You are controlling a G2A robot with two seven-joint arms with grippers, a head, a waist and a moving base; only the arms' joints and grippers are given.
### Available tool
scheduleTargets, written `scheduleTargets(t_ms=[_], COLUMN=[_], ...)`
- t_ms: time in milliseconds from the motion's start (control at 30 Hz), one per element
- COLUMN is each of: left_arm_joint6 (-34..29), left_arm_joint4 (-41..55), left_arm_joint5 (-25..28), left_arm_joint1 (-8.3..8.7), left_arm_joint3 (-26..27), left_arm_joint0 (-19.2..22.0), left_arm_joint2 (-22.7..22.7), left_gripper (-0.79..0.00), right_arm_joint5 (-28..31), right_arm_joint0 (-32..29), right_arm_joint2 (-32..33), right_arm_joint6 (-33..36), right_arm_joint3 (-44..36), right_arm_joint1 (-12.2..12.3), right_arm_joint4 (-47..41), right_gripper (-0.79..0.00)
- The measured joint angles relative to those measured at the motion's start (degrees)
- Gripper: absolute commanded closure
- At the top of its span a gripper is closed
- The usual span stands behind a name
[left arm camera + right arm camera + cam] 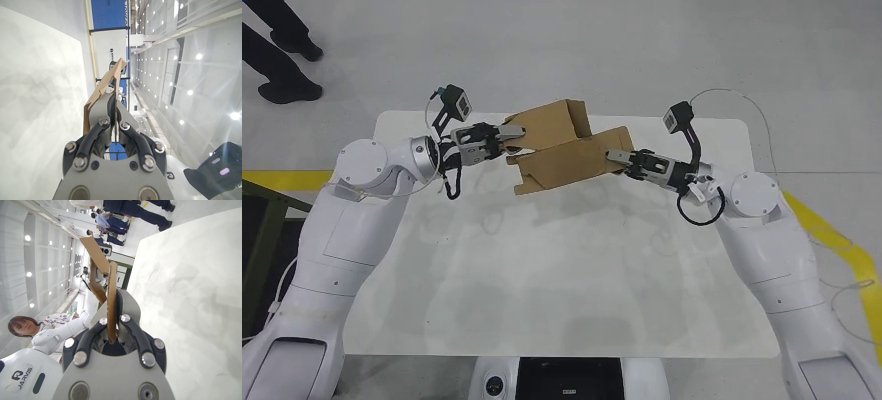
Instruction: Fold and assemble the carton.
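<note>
The left hand [510,141] is closed on a thin edge of the carton [567,150]. In its wrist view the pads pinch a single cardboard panel [105,83] seen edge-on. The right hand [614,156] clamps the opposite end the same way, its fingers pressed on a flap whose fluted, corrugated edge [111,285] shows between them. Held at both ends, the carton hangs in the air over the far part of the white table [542,300], apparently clear of it. That probably leaves the panels free to swing without dragging on the surface. Opposed grips likely let the arms push or twist against each other to open the flattened blank. The material is plain brown corrugated board, matte and stiff, with straight-cut flaps and sharp creases. The panels sit at shallow angles, so it looks only partly opened and not yet a squared box.
</note>
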State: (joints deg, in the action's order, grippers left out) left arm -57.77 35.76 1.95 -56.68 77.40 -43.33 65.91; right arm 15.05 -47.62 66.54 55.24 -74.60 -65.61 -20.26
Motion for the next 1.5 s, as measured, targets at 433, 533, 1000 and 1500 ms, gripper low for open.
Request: scheduleTargets(t_ms=[433, 533, 1000, 1500], left_arm_joint6=[-5.6, -6.5, -8.7, -8.9], left_arm_joint4=[-10.4, -11.4, -10.6, -8.7], left_arm_joint5=[12.3, 13.7, 14.6, 13.6], left_arm_joint1=[0.55, 0.51, -0.02, -0.45], left_arm_joint3=[-2.1, -2.6, 0.6, 1.8], left_arm_joint0=[0.9, 0.5, 0.2, 0.8], left_arm_joint2=[1.1, 0.6, -1.3, -1.5], left_gripper=[0.0, 0.0, 0.0, 0.0], right_arm_joint5=[1.1, 1.2, 5.5, 3.3], right_arm_joint0=[1.6, 3.5, 10.7, 13.8], right_arm_joint2=[4.0, 1.7, -8.0, -10.0], right_arm_joint6=[11.8, 14.4, 12.9, 11.0], right_arm_joint3=[0.8, 1.0, 5.4, 8.6], right_arm_joint1=[0.9, 0.2, -2.9, -3.8], right_arm_joint4=[-9.2, -12.3, -11.9, -7.9], right_gripper=[-0.785, -0.653, -0.44, -0.44])
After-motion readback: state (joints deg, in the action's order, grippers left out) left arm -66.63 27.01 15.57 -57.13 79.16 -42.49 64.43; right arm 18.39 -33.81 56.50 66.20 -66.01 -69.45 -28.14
